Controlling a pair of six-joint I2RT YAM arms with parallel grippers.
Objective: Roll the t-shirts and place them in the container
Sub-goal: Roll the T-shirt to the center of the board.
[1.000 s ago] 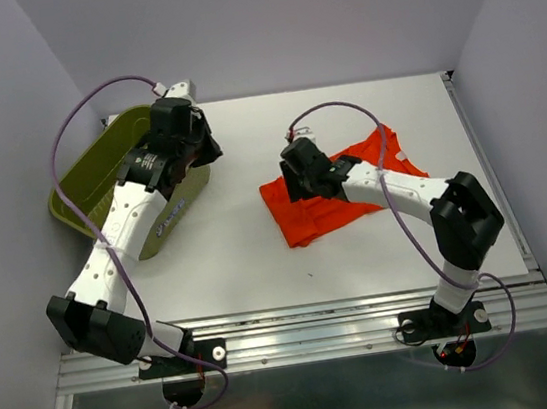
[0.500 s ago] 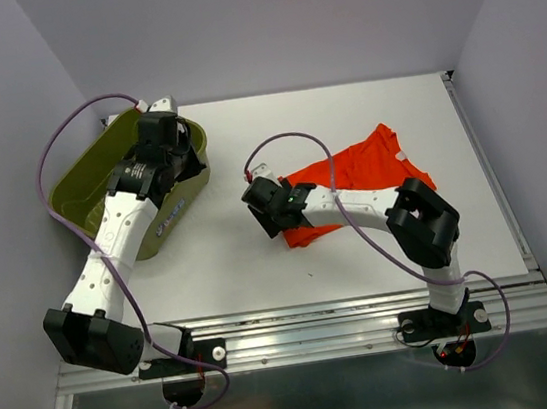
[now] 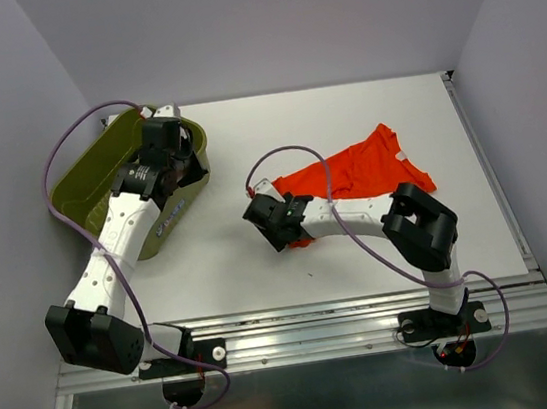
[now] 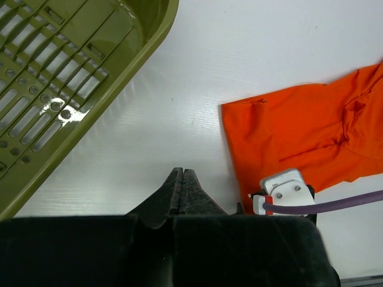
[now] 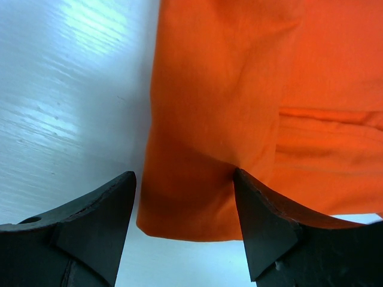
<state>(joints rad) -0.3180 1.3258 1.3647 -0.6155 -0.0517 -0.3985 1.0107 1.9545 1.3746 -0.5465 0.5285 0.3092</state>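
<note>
The orange-red t-shirt [image 3: 360, 168] lies crumpled on the white table, right of centre. My right gripper [image 3: 287, 231] is low over its near left corner. In the right wrist view that corner of the t-shirt [image 5: 239, 89] lies flat between the fingers of the right gripper [image 5: 183, 173], which is open and grips nothing. My left gripper [image 3: 186, 166] hangs over the right rim of the basket, well left of the shirt. Seen from the left wrist, the left gripper [image 4: 182, 174] is shut and empty above bare table, with the t-shirt [image 4: 287, 137] off to its right.
An olive-green slotted basket [image 3: 89, 183] stands at the far left against the wall; its rim [image 4: 128, 63] shows in the left wrist view. Grey walls close in the table on three sides. A metal rail [image 3: 309, 321] runs along the near edge.
My right gripper moved left and nearer, from over the left end of the shirt to its near left corner, and opened wider. The left gripper drew back left over the basket rim.
</note>
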